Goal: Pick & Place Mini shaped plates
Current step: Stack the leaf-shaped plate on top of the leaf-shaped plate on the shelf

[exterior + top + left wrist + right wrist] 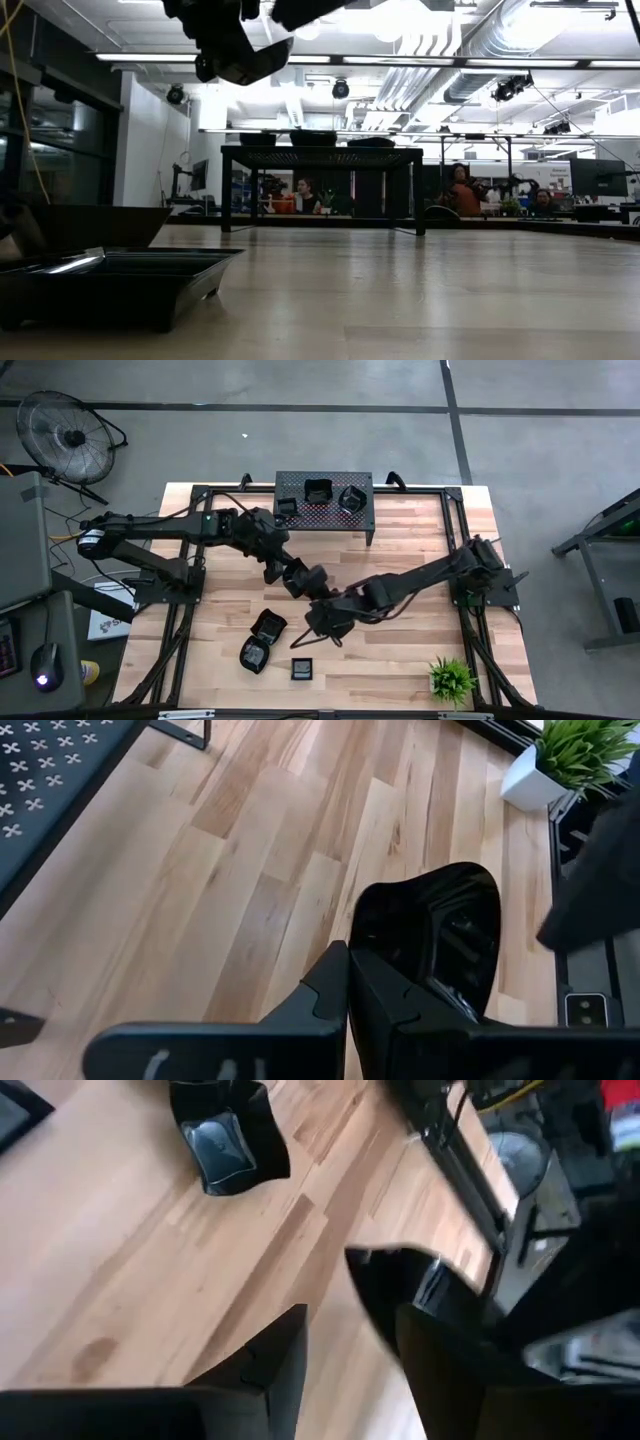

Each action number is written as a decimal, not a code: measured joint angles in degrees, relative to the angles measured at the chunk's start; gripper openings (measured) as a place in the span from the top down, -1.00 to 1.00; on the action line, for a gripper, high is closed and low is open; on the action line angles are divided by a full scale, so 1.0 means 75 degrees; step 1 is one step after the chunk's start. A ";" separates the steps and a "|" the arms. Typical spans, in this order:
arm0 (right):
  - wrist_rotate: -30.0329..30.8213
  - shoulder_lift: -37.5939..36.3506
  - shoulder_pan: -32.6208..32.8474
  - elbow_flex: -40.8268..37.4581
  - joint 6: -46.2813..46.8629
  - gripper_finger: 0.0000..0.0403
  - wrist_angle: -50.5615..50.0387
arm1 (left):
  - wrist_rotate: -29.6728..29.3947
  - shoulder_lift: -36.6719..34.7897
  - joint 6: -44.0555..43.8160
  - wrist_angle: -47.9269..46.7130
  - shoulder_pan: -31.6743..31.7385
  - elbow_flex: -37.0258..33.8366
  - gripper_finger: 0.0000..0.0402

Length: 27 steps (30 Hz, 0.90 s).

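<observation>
Left pincer is clamped tight on the rim of a glossy black plate, held up over mid worktop. Right pincer sits just beside it, fingers partly open, nothing clearly gripped. Two more mini plates lie together near the front, a square one beside them. Three plates rest on the perforated stand at the back.

Three mini shaped plates are sitting on one stand, three are lying at six o'clock, and one is being held.
</observation>
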 joint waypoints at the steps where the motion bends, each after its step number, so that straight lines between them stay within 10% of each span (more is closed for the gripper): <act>1: 0.0047 0.0111 0.0000 0.0186 -0.0180 0.26 -0.0064 | 0.0000 0.0000 0.0000 -0.0002 0.0000 0.0000 1.00; 27: 0.0126 0.0653 -0.0285 0.0374 -0.1583 0.32 0.0378 | 0.0023 0.0001 0.0004 0.0003 0.0000 -0.0003 1.00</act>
